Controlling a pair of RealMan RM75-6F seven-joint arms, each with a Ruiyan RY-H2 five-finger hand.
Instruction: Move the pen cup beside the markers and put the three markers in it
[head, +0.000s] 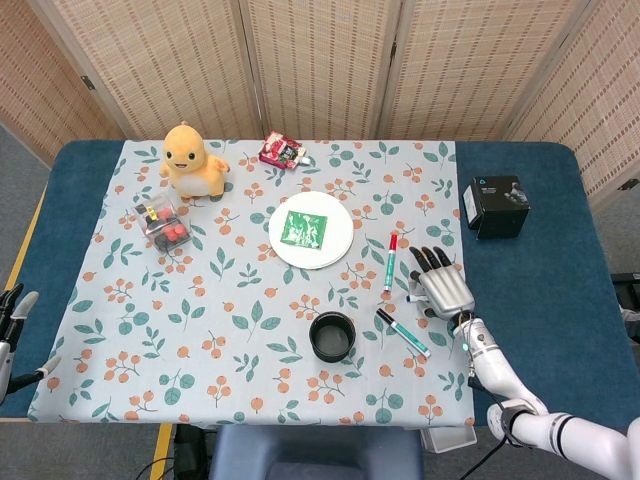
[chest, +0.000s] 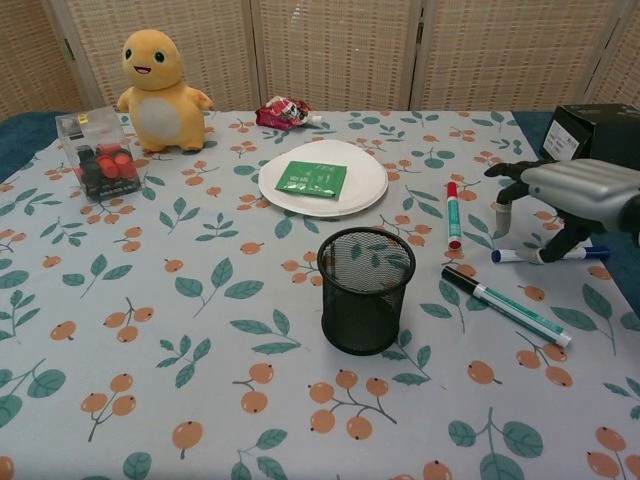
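Woven screens back a blue table (head: 530, 290) under a leaf-print cloth (head: 230, 310), where the mesh cup (chest: 366, 290) stands just left of the green marker (chest: 506, 305), with the red marker (chest: 452, 213) beyond. The right hand (chest: 563, 197) hovers palm-down, fingers spread and empty, over the blue marker (chest: 520, 255). The left hand (head: 12, 325) waits released at the table's left edge.

light: bright, even | shadows: soft, faint | focus: sharp | glare: none
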